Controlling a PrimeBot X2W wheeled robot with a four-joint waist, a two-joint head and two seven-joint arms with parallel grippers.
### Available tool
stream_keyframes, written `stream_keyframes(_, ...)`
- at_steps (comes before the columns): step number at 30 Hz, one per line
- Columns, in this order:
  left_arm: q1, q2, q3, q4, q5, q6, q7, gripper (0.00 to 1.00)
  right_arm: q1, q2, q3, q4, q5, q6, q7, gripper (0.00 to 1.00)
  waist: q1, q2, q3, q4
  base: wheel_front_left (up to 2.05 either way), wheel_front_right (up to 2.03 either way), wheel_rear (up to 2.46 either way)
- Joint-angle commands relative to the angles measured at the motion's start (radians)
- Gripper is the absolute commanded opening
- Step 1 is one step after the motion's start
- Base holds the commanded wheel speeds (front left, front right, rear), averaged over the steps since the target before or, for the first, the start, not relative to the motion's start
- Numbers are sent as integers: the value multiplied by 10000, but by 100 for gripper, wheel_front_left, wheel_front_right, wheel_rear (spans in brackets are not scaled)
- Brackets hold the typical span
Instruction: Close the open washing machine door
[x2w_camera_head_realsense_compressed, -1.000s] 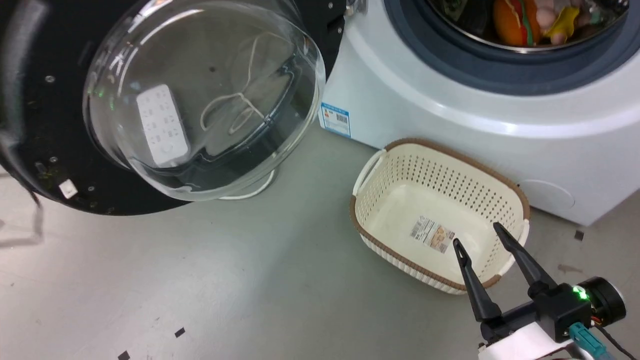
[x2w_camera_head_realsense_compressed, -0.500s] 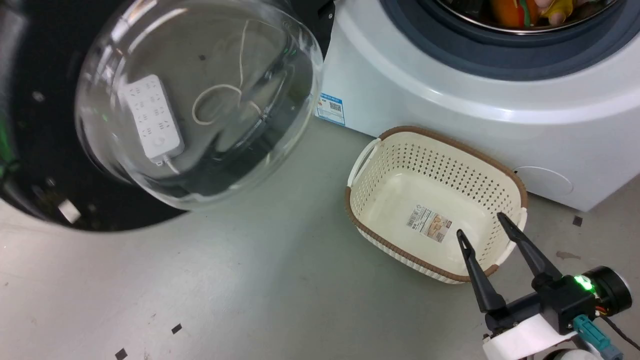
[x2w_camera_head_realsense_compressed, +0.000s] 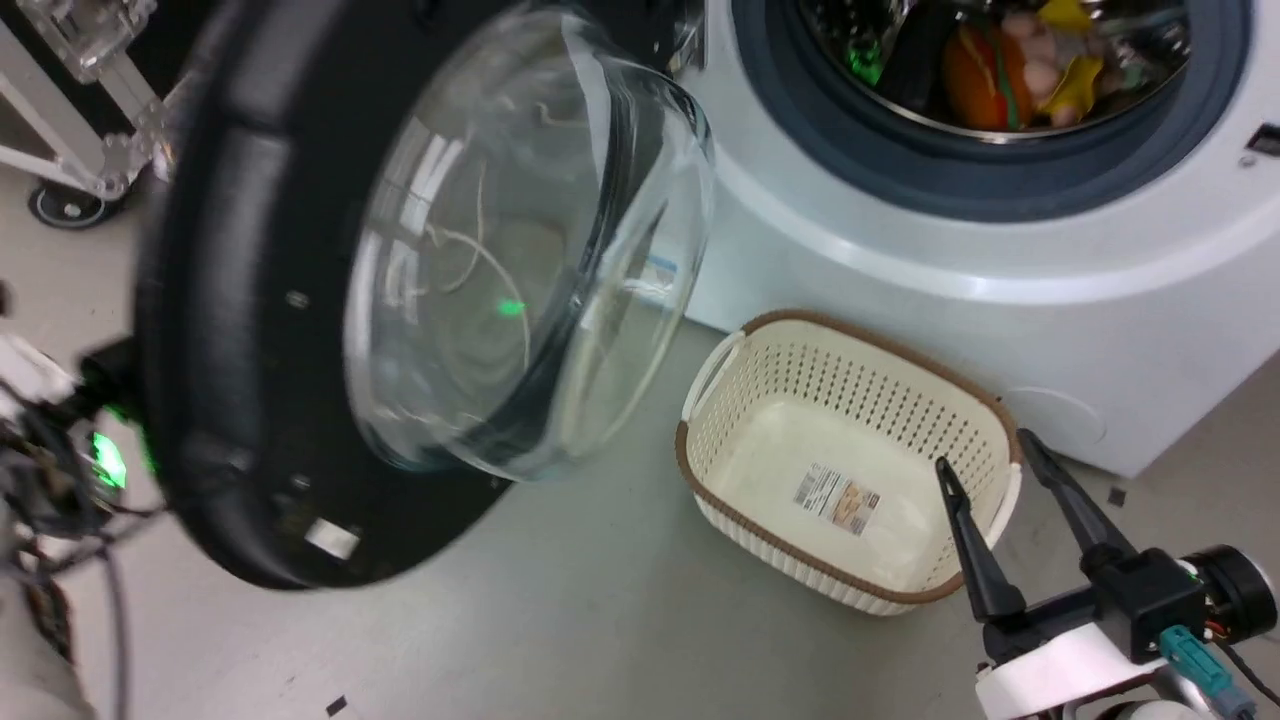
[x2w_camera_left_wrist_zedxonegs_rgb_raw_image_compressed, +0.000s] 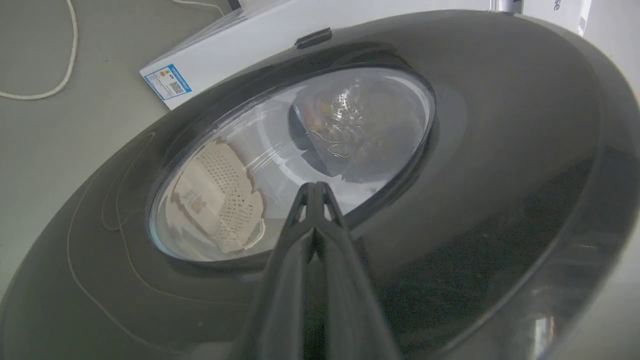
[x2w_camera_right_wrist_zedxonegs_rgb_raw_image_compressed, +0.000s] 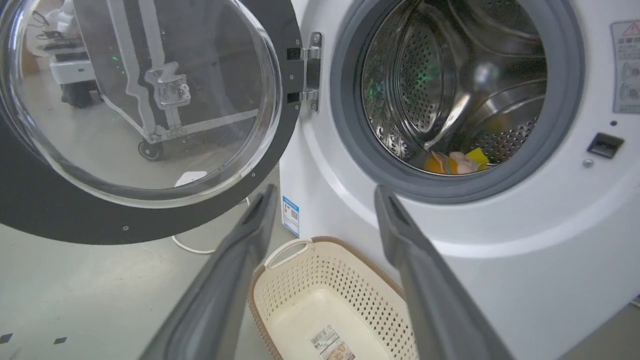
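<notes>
The washing machine door (x2w_camera_head_realsense_compressed: 230, 300) stands part open to the left of the machine, its black rim around a bulging glass bowl (x2w_camera_head_realsense_compressed: 520, 260). In the right wrist view the door (x2w_camera_right_wrist_zedxonegs_rgb_raw_image_compressed: 50, 210) hangs from a metal hinge (x2w_camera_right_wrist_zedxonegs_rgb_raw_image_compressed: 312, 70). My left gripper (x2w_camera_left_wrist_zedxonegs_rgb_raw_image_compressed: 315, 186) is shut, with its tips against the door's outer face (x2w_camera_left_wrist_zedxonegs_rgb_raw_image_compressed: 500, 150) at the lower edge of the window. In the head view the door hides those fingers, and my left wrist (x2w_camera_head_realsense_compressed: 100, 460) glows green behind the rim. My right gripper (x2w_camera_head_realsense_compressed: 983, 450) is open and holds nothing, above the basket's right end.
A cream perforated basket (x2w_camera_head_realsense_compressed: 720, 370) with a brown rim sits on the floor in front of the white machine (x2w_camera_head_realsense_compressed: 900, 250). Soft toys (x2w_camera_head_realsense_compressed: 1000, 60) lie in the drum inside the grey gasket (x2w_camera_head_realsense_compressed: 800, 130). A wheeled frame (x2w_camera_head_realsense_compressed: 70, 120) stands at the far left.
The door has swung from lying wide open towards the machine, so its rim now turns edge-on to the head camera. My left wrist has come into view behind it. The head view has shifted.
</notes>
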Motion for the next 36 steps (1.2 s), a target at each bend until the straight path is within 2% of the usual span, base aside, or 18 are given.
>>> stream_keyframes(1, 524, -393, -195, -519, -147, 82, 271, 0, 48, 92, -140, 52, -79, 6, -44, 100, 1, 0, -257, -98, 0, 0, 0)
stream_keyframes(11, 2747, -2365, -830, -3072, -826, 416, 630, 0, 211, 299, -922, 90, -137, 6, -44, 100, 1, 0, -869, -716, 0, 0, 0)
stream_keyframes(14, 3451, -2641, -1303, -3742, -1126, 375, 480, 0, 190, 325, -1110, 73, -167, 6, -44, 100, 1, 0, -891, -1086, 0, 0, 0)
stream_keyframes(18, 4102, -2729, -1875, -4253, -1604, 366, 78, 0, 165, 341, -1267, 46, -196, 6, -44, 100, 1, 0, -853, -1523, 0, 0, 0)
stream_keyframes(19, 4470, -2739, -2484, -4464, -2076, 302, -437, 0, 152, 347, -1328, 21, -225, 6, -44, 100, 1, 0, -760, -1826, 0, 0, 0)
stream_keyframes(20, 4470, -2739, -2484, -4464, -2076, 302, -437, 0, 152, 347, -1328, 21, -225, 6, -44, 100, 1, 0, -760, -1826, 0, 0, 0)
stream_keyframes(22, 4910, -2743, -3959, -4735, -2557, -51, -1653, 0, 115, 351, -1408, 10, -275, 6, -44, 100, 1, 0, -506, -2479, 0, 0, 0)
stream_keyframes(26, 4829, -2745, -5115, -4511, -2776, -213, -3034, 0, -7, 354, -1379, -38, -264, 6, -44, 100, 1, 0, -166, -3215, 0, 0, 0)
stream_keyframes(31, 4166, -2745, -6072, -3526, -2845, -352, -4958, 0, -198, 359, -1271, -42, -196, 6, -44, 100, 1, 0, 281, -4313, 0, 0, 0)
stream_keyframes(36, 2943, -2746, -6627, -2299, -3402, -431, -7034, 0, -330, 368, -1218, -1, -54, 6, -44, 100, 1, 0, 731, -5308, 0, 0, 0)
